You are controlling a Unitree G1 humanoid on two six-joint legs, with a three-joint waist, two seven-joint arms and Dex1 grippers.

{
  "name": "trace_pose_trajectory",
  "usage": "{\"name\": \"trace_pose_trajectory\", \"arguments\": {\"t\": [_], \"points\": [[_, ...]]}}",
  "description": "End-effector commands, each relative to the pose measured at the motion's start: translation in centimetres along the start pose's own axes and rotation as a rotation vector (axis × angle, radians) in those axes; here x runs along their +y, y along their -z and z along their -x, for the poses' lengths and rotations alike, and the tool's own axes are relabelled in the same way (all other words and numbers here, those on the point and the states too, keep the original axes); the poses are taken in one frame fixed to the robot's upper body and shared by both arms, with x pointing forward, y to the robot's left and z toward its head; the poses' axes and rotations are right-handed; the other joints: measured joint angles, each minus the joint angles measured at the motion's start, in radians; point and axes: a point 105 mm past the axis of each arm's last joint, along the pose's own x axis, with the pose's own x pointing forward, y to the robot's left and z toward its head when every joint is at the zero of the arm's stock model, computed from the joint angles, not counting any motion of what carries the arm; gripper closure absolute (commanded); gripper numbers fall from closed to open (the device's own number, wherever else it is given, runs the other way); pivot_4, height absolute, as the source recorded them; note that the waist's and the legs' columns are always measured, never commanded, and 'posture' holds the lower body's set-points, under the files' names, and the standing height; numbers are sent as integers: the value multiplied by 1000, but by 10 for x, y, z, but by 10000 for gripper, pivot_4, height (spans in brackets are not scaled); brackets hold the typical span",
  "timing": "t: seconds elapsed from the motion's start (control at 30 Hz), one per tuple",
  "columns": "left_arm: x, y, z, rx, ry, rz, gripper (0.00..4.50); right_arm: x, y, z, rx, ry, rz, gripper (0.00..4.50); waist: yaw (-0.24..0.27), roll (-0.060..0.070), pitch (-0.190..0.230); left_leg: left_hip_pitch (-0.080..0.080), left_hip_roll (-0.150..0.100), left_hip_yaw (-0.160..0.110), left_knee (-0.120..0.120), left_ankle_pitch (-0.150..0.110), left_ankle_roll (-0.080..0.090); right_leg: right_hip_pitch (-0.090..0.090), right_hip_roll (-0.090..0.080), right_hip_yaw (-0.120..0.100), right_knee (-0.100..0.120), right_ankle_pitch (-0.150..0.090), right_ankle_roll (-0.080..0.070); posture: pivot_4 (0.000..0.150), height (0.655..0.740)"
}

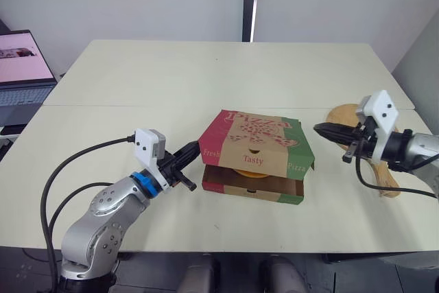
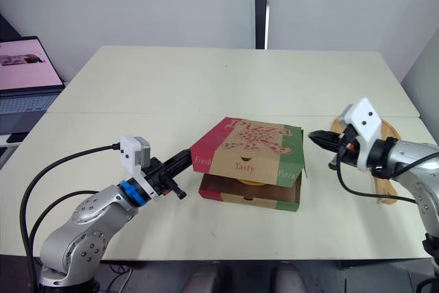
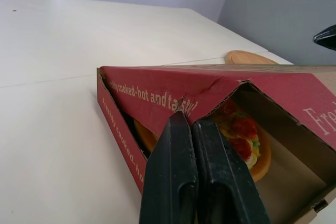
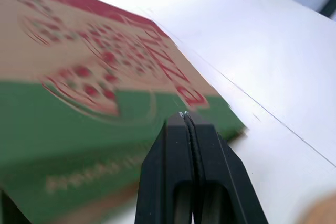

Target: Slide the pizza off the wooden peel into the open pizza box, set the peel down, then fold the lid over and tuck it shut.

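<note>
Our left gripper [image 3: 189, 121] has its two black fingers pressed flat together with no gap. Its tip sits at the left corner of the lid [image 1: 257, 136], and we cannot tell whether it touches the cardboard. The left wrist view looks in under that raised corner and gives us the pizza [image 3: 240, 136], with red and green toppings on an orange crust, lying inside the pizza box [image 1: 250, 189]. From the head views we get just a sliver of orange in the gap between lid and base. They do show us the whole lid, folded over the base but not tucked in, its front flap hanging outside.

Our right gripper [image 1: 317, 128] is closed just as tightly. In the head views its tip hangs just beside the lid's right edge, with a little space between. The right wrist view looks along the closed fingers onto the lid's printed top and its green band.

The peel [image 1: 345, 113] lies flat on the table [image 1: 206, 66] to the right of the box, under our right arm. A laptop [image 1: 24, 66] stands open at the far left.
</note>
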Motion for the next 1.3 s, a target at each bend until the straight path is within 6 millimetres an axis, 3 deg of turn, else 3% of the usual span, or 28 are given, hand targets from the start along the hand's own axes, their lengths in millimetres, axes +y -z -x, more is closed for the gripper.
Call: {"name": "trace_pose_trajectory", "arguments": {"t": [0.03,0.23,0.33,0.53,0.7,0.8,1.07,1.3], "points": [[-2,-3,0,-10,3,-30,45000,23,-17,-13,-54,-90,31,44418,0,0,0,0,0,0,0,0,0,0,0,0,0,0,0,1500,7281],[-8,-11,2,-50,36,-39,45000,37,-16,-26,-53,-148,31,44418,1,0,0,0,0,0,0,0,0,0,0,0,0,0,0,1500,7281],[-14,-14,9,-33,74,-61,38950,38,-15,-28,-54,-156,31,45000,1,0,0,-1,0,0,0,0,0,-1,-1,0,0,0,0,1500,7281],[-4,-17,30,91,155,-41,20248,39,-15,-30,-58,-170,35,45000,-2,0,0,-1,0,0,0,0,0,-2,0,0,0,0,0,1500,7281],[28,-32,44,222,176,-27,20248,39,-15,-31,-57,-180,42,45000,-6,0,1,0,0,-1,-1,0,0,-2,0,0,0,0,0,1500,7281],[42,-42,38,200,169,-51,20248,39,-15,-33,-56,-188,47,45000,-6,0,1,-1,-1,-1,-1,0,0,-2,0,0,0,0,0,1500,7281],[47,-41,14,274,279,-183,44917,41,-14,-34,-43,-210,57,45000,-8,0,1,-1,0,-1,-2,0,0,-3,-1,0,0,0,0,1500,7281],[40,-26,-3,316,351,-247,44917,41,-14,-35,-41,-215,62,45000,-8,0,1,-1,-1,-1,-2,0,0,-3,-1,0,0,0,0,1500,7281]]}}
